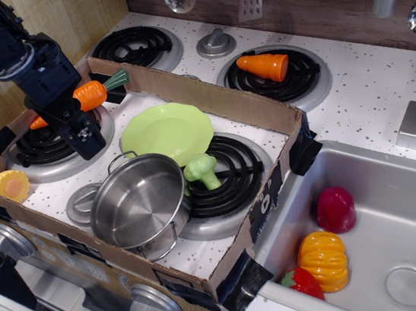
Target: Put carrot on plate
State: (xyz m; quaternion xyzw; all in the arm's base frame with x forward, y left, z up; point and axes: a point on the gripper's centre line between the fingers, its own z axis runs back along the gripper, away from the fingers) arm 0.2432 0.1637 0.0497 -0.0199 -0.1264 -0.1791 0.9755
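One gripper point(72, 116) hangs at the scene's 10 o'clock side, its fingers point(87, 137) empty in front of one carrot point(85, 97), which lies crosswise on the left burner point(42, 150), leafy top toward 2 o'clock. One plate point(167, 132) lies at the gripper's 4 o'clock, well apart. One steel pot point(137, 203) and one broccoli point(202, 171) sit just beside the plate.
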